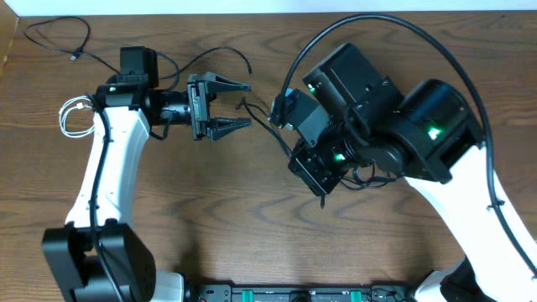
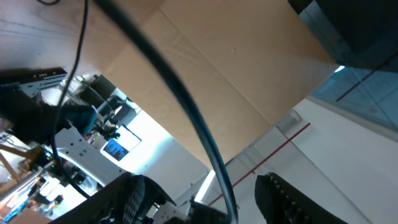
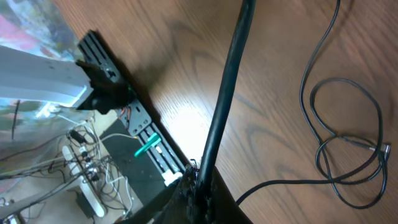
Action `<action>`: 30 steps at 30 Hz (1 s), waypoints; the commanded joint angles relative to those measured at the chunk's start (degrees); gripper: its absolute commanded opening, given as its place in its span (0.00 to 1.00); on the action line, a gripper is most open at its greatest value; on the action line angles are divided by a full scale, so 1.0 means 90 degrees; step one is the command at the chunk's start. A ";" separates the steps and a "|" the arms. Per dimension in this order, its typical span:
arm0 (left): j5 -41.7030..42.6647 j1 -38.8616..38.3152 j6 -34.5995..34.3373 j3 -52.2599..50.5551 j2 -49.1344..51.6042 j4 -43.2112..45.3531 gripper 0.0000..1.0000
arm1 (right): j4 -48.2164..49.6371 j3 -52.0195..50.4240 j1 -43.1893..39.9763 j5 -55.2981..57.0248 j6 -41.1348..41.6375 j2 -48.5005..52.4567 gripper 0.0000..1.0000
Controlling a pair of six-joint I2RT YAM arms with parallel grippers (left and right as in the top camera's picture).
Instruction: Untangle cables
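1 thin black cable (image 3: 357,143) lies looped on the wooden surface (image 3: 273,74). A second black cable (image 1: 59,46) curls at the far-left corner, and the white cable (image 1: 63,117) sits beside my left arm (image 1: 105,159). My left tool (image 1: 249,105) stands wide and empty. My right tool is closed but hidden, so I cannot tell if it grips anything.

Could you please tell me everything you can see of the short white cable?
The white cable is a thin, plastic-looking cord gathered in a few loose loops. It lies on the wooden table near its left edge, partly hidden by the left arm. Nothing grips it, and its plugs are too small to see.
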 commanded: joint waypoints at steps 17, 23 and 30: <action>-0.0211 -0.0017 -0.0318 -0.0027 -0.0267 0.0005 0.25 | 0.0085 -0.0039 0.0027 -0.0114 -0.0070 0.0019 0.01; -0.0614 -0.0017 -0.0304 -0.0027 -0.0267 0.0005 0.08 | 0.0087 -0.0039 0.0024 -0.0109 -0.0066 0.0019 0.01; -0.0954 -0.0066 -0.0070 -0.0027 -0.0289 0.0032 0.07 | 0.0051 -0.0039 -0.0005 0.0758 0.0607 0.0017 0.13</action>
